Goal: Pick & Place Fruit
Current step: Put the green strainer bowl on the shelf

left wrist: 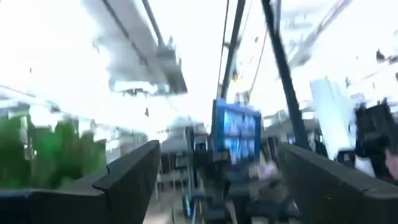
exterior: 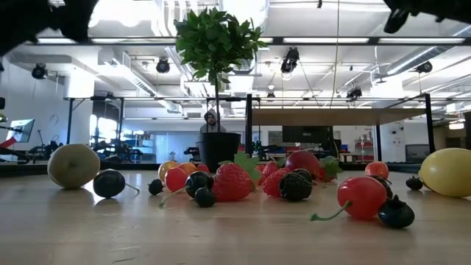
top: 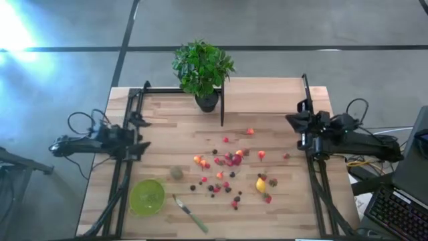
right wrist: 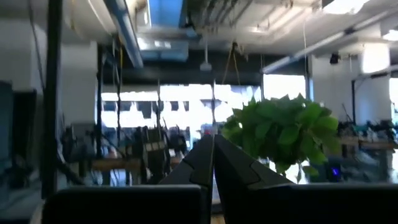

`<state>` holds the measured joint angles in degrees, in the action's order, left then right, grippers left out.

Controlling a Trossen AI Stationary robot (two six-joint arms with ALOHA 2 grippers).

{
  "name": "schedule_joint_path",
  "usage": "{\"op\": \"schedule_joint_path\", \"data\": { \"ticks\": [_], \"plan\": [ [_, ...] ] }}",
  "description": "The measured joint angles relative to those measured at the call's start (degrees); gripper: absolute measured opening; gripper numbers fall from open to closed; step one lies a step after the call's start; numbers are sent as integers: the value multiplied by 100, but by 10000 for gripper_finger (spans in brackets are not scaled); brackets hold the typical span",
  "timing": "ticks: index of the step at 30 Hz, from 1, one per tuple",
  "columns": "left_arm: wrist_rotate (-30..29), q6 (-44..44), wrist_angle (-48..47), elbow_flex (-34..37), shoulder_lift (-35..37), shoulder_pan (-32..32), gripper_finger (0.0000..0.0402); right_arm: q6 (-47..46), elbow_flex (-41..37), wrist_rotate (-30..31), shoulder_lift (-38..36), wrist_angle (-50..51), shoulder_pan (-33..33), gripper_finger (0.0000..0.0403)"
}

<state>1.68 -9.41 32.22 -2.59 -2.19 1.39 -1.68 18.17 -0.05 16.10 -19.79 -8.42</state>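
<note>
Glossy round berries (top: 227,161) and a smooth lemon (top: 260,185) dot slatted wood.

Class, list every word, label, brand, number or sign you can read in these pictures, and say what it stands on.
None can be read.
Blue screen in the left wrist view: bright marks, too blurred to read.
Keyboard beside the table in the high view: keys too small to read.
Fruit, lime-green bowl, knife, plant pot: no print visible.
</note>
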Motion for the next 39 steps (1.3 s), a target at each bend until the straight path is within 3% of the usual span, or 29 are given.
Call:
{"op": "schedule_joint_path", "data": {
  "ticks": [5, 11, 20, 24, 30, 39],
  "plan": [
    [195, -627, -422, -902, -186, 0, 328, -119, 1035, 2, 900, 1390, -3, 8],
    [-158, -631, -1139, -2396, -1192, 0, 328, -160, 1964, 2, 1813, 2548, 1, 8],
    [47, -364, -3655, -4373, -2977, 9, 328, -677, 2438, 2, 2337, 3882, 1, 8],
    [62, 433, -5301, -5100, -3512, 38, 328, -777, 2355, 2, 2260, 4313, 1, 8],
    [-155, 1607, -6935, -5651, -4118, 298, 324, -773, 2138, 4, 2122, 4414, 1, 8],
    [-941, 2482, -7360, -5668, -4733, 1549, 307, -780, 1822, 7, 2070, 4412, 1, 8]
  ]
}}
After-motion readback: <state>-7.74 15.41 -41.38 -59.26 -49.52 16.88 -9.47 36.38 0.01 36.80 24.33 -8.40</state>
